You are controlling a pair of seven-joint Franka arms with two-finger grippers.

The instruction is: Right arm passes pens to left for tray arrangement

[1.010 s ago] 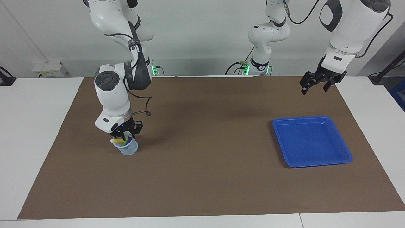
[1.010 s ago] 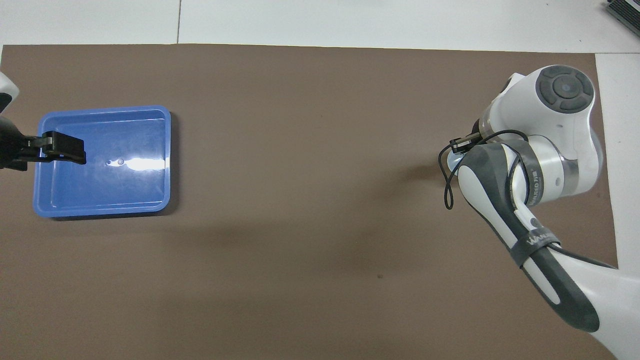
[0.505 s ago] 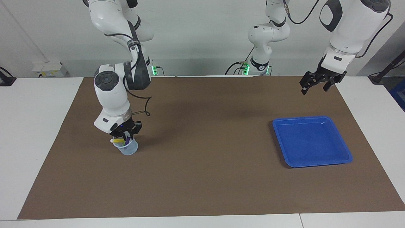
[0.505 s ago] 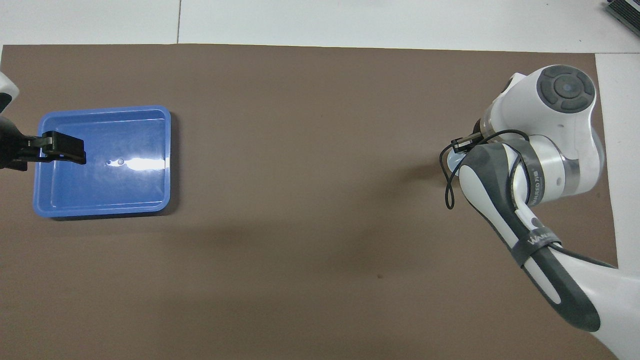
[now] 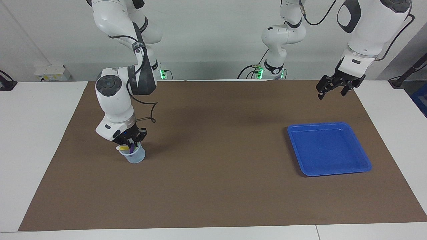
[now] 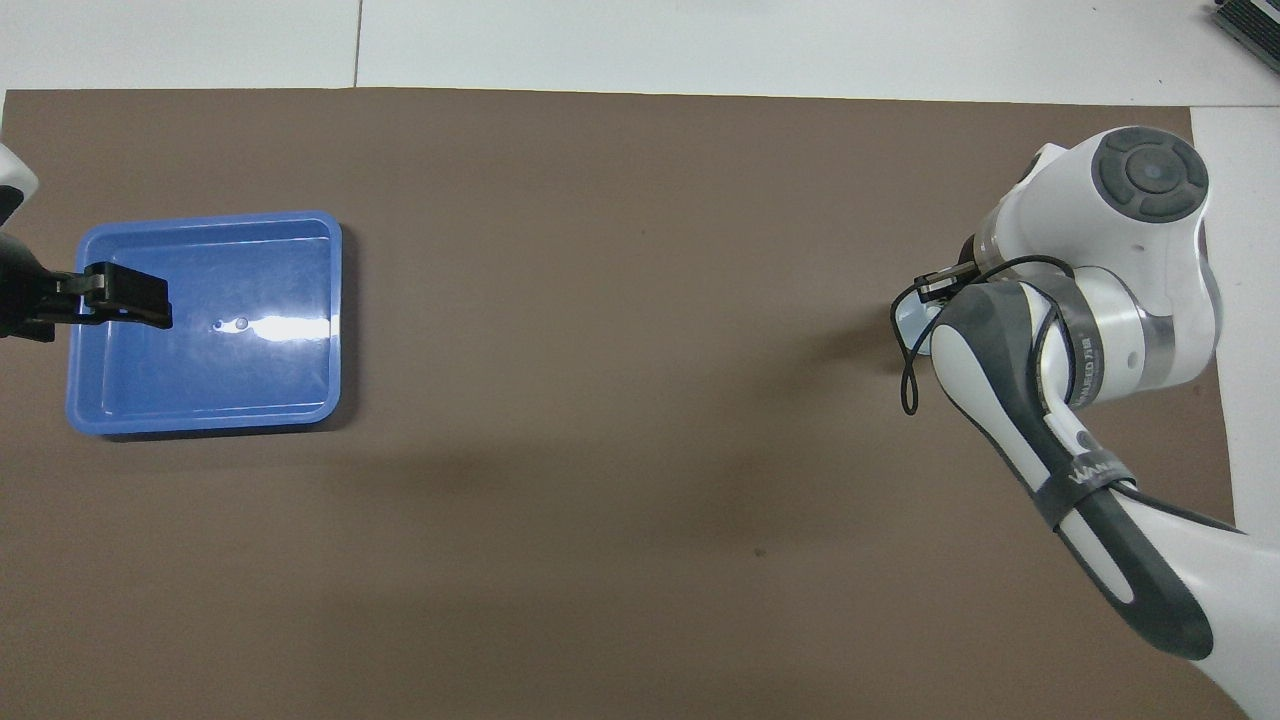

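Observation:
A small translucent bluish cup [image 5: 135, 156] stands on the mat toward the right arm's end of the table. A yellow pen [image 5: 123, 147] with a whitish end and a purple pen [image 5: 132, 149] stick out of it; the green pen is hidden. My right gripper [image 5: 132, 142] is down at the cup's mouth among the pens. In the overhead view the right arm covers the pens and most of the cup [image 6: 908, 322]. The blue tray [image 5: 328, 151] lies empty toward the left arm's end. My left gripper [image 5: 332, 94] waits open in the air, over the tray's edge [image 6: 200, 380] in the overhead view [image 6: 125, 303].
A brown mat [image 5: 213, 193] covers most of the white table [image 5: 33, 140]. A black cable loop [image 5: 151, 116] hangs off the right arm's wrist beside the cup.
The right arm has shifted slightly toward its own end of the table with its gripper still at the cup's mouth. The green pen no longer shows. The left arm has not moved.

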